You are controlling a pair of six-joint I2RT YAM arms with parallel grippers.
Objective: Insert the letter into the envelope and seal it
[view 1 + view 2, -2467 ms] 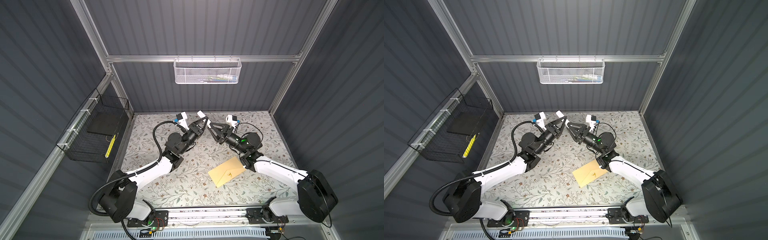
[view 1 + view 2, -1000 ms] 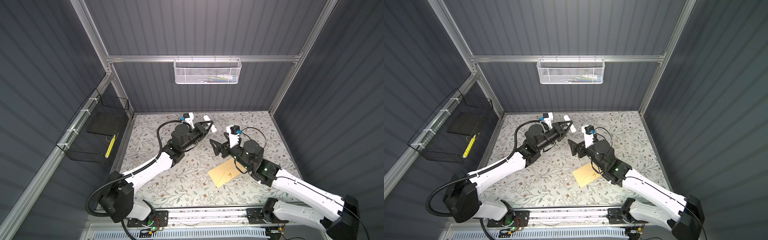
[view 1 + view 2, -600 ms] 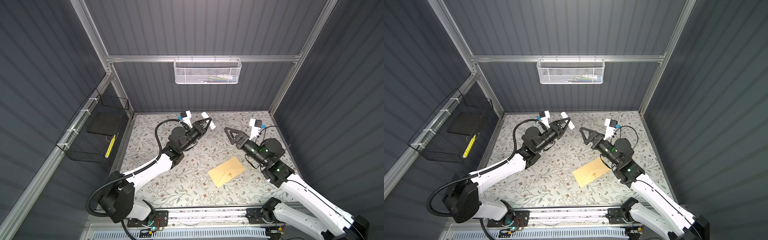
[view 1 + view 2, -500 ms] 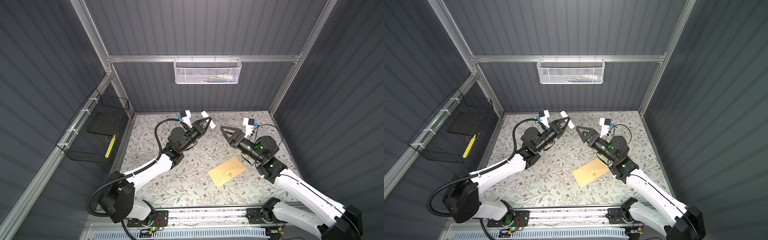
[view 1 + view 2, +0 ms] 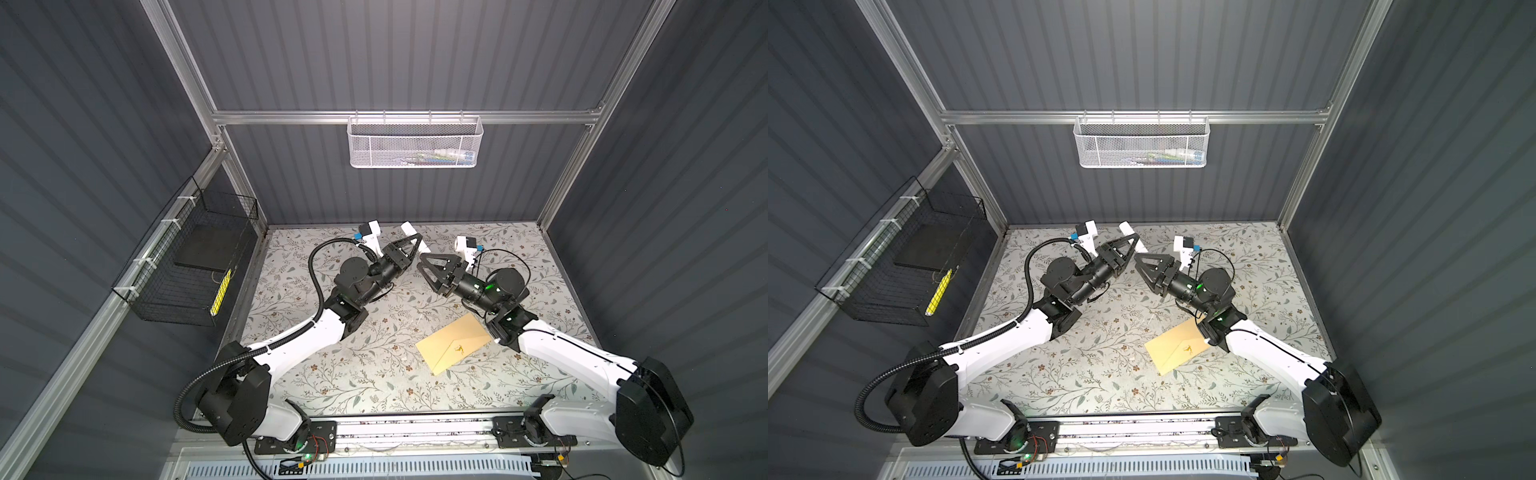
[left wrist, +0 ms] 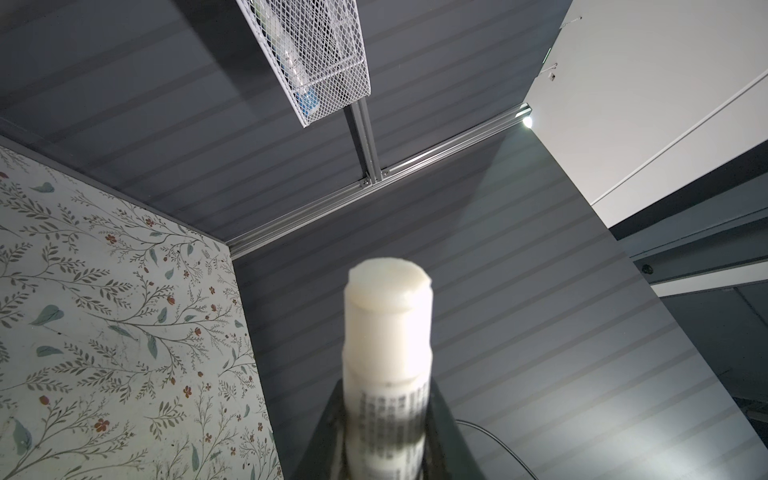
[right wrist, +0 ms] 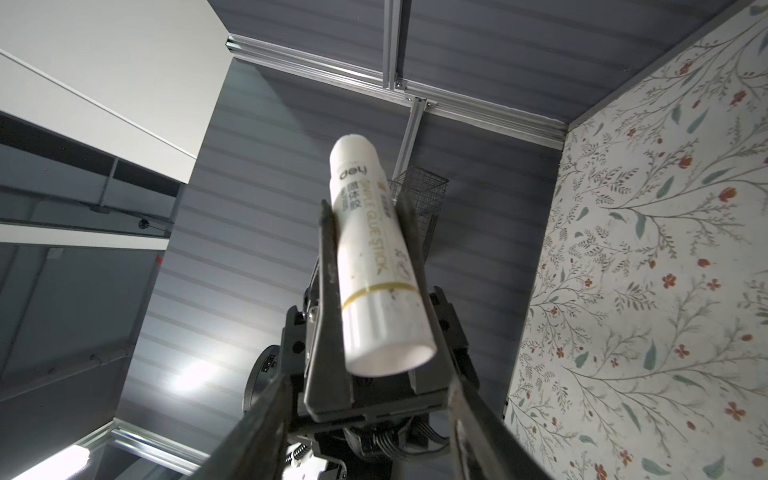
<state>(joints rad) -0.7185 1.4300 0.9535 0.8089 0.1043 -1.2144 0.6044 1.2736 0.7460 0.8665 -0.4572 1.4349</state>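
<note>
My left gripper clamps the glue stick at twelve o'clock — cap outward, I think. My right gripper (spread, empty) faces it, ready to uncap.

The envelope is lying flat on the floral table, toward the right side and nearer the front edge than the back wall. It is a tan kraft rectangle, sitting askew so that its long edges are running diagonally. In both top views its pointed flap is looking folded down over the body, with the creases meeting near a small gold mark close to the middle. The dark joint of the right arm is covering its far right corner from view, while the rest is showing smooth and unwrinkled.
</note>
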